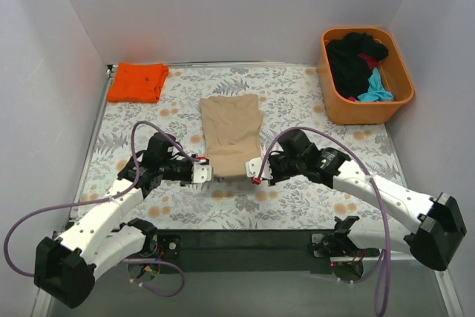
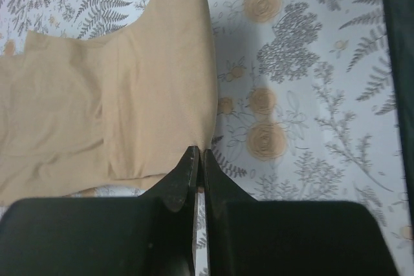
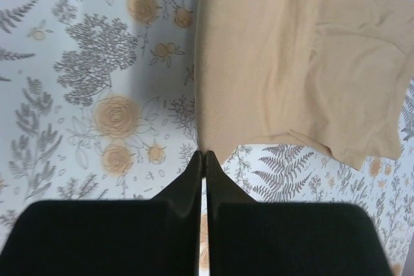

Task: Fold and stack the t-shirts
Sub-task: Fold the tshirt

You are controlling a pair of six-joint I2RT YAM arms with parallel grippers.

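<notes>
The left gripper (image 1: pixel 205 174) has its jaws pressed together on the near-left corner of the tan t-shirt (image 1: pixel 231 131). In the left wrist view, a sliver of tan cloth shows between the black fingers (image 2: pixel 181 182). The right gripper (image 1: pixel 256 176) is just to its 3 o'clock side. Its jaws are likewise clamped, on the shirt's near-right corner, and tan shows in the slit between them in the right wrist view. The two grippers face each other across the shirt's near hem.

The tan t-shirt is in the middle of the floral tablecloth (image 1: pixel 297 191), its near end held up off the table by both grippers. It is folded into a long panel running from 6 to 12 o'clock, with its sides turned in.

Towards 10 o'clock from it, well apart in the far left corner, a bright orange t-shirt (image 1: pixel 138 82) lies folded. Towards 2 o'clock, at the far right edge, stands an orange plastic tub (image 1: pixel 367 113). The tub holds a heap of black garments (image 1: pixel 349 61), with a teal one (image 1: pixel 375 90) and a bit of red (image 1: pixel 367 58) among them.
</notes>
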